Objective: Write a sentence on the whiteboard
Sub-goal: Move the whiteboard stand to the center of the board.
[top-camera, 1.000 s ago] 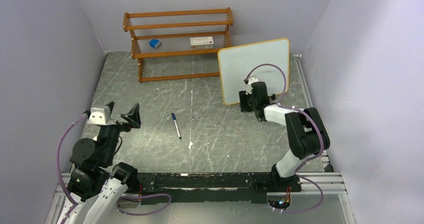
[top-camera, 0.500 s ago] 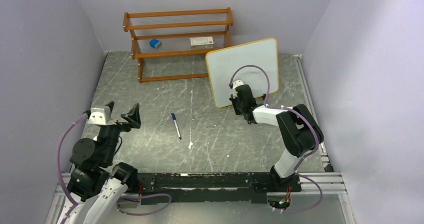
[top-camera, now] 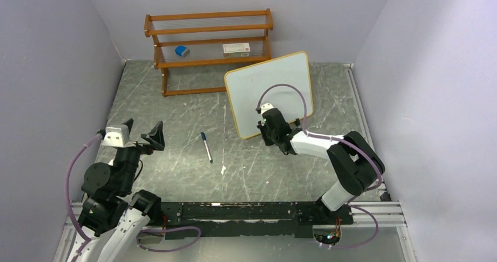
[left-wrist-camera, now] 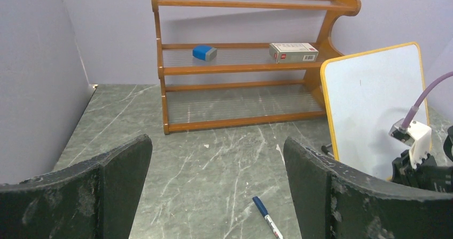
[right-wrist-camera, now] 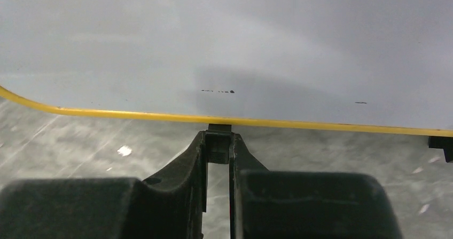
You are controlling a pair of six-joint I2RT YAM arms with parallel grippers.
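Two grippers: right gripper [right-wrist-camera: 218,143] tight on the whiteboard's [right-wrist-camera: 213,36] black foot [right-wrist-camera: 218,128], left gripper [left-wrist-camera: 216,143] wide apart, empty.

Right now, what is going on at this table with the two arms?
The right gripper is shut on the small black foot at the lower edge of the whiteboard. The board's face shows no writing yet. A blue-capped marker lies on the table, touched by neither arm. The left gripper hangs wide open near its base, holding nothing.
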